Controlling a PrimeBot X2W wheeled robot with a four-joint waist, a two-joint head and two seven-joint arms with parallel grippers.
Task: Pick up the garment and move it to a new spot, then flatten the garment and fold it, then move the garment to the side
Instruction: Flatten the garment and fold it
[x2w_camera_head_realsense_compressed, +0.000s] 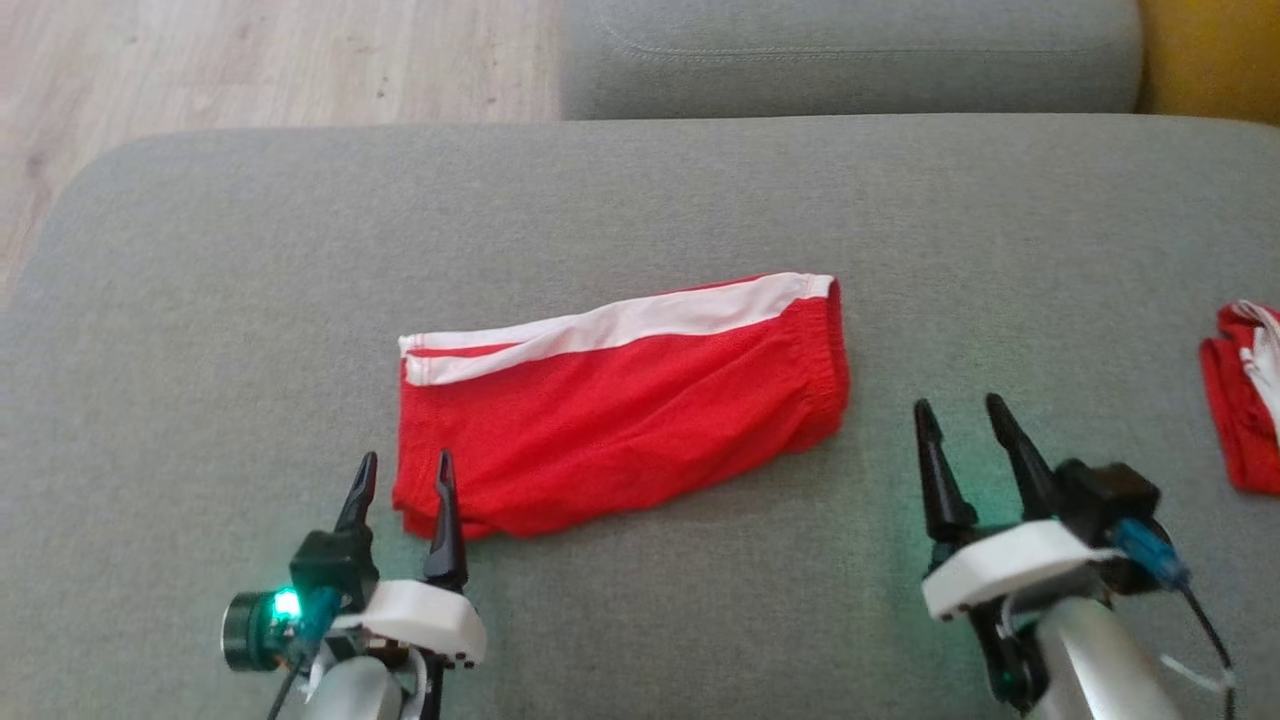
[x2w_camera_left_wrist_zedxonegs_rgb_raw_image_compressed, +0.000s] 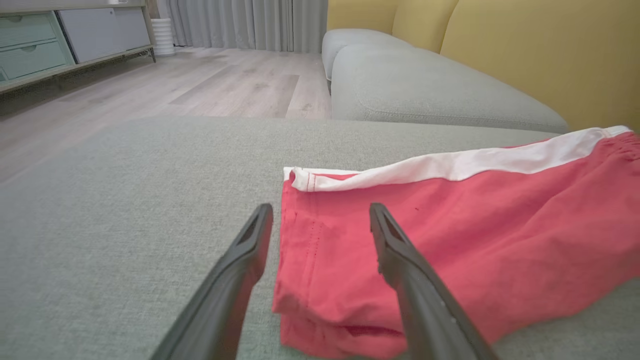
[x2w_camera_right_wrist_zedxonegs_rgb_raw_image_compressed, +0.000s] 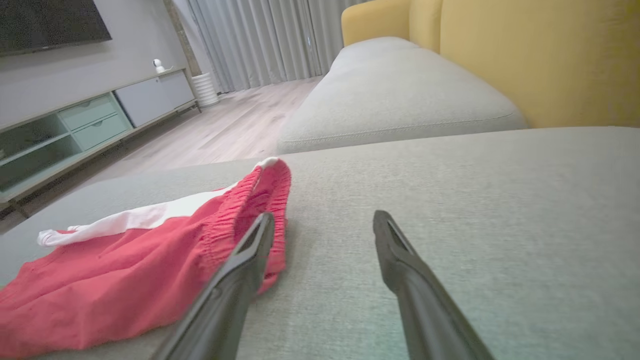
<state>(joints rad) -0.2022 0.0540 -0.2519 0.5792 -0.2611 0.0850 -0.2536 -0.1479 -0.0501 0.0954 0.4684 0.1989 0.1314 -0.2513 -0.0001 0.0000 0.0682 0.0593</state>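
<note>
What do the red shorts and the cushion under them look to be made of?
Red shorts: thin, matte fabric, likely cotton or polyester, with soft wrinkles and a gathered elastic waistband. Grey cushion: matte woven upholstery, by its fine heathered texture.

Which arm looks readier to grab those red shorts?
Probably left: the left gripper, open, straddles a corner of the shorts; the right gripper, also open, sits beside the waistband over bare cushion.

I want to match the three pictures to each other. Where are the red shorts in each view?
Head view: the red shorts lie in the middle of the picture, on the grey cushion.
Left wrist view: the shorts spread over the lower right.
Right wrist view: the shorts lie at the lower left.
Shared landmark: the white stripe along their far edge.
</note>
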